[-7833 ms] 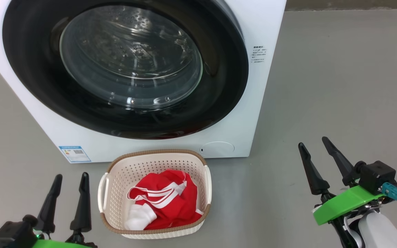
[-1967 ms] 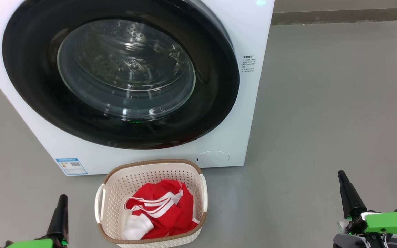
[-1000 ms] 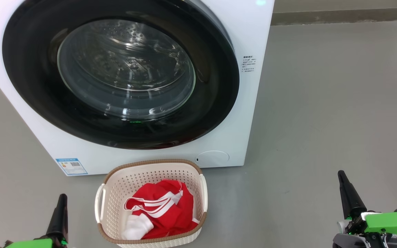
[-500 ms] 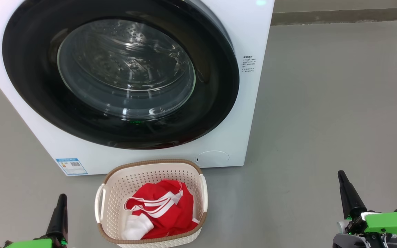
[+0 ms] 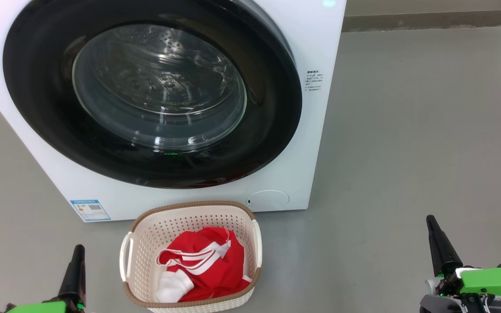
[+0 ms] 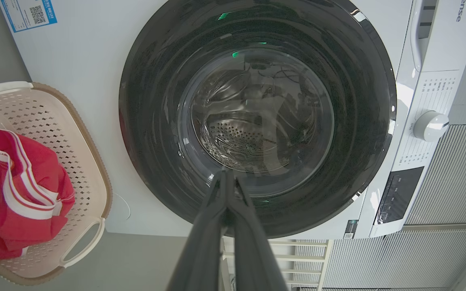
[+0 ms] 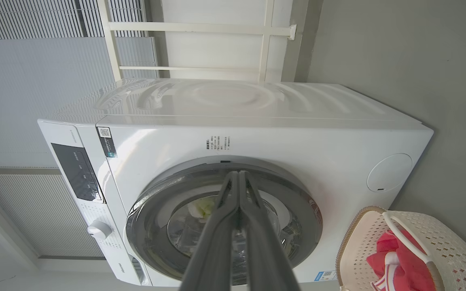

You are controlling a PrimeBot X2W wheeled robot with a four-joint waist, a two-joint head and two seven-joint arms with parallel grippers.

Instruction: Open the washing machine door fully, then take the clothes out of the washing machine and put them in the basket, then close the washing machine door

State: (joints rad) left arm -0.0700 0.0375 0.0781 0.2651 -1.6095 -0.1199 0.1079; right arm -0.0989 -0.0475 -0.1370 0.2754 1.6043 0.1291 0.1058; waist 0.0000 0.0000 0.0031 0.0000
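A: Anything new at the washing machine [image 5: 320, 130]?

B: Nothing in the last seconds. Its door [image 5: 159, 87] sits flush and shut. The basket [image 5: 189, 204] stands just in front of the machine, with the clothes [image 5: 207, 265] inside.

A: And the grippers?

B: The left gripper [image 5: 78, 252] and right gripper [image 5: 431, 224] have drawn back from the machine, fingers now pressed together and holding nothing. I'd judge the task done.

Head view: aimed forward and down from close above at the washing machine [image 5: 307, 143] and the basket [image 5: 176, 226].
Left wrist view: rolled sideways, held near the washing machine door [image 6: 148, 121].
Right wrist view: rolled oppositely, seemingly set farther back.
Shared: the washing machine front and the basket.
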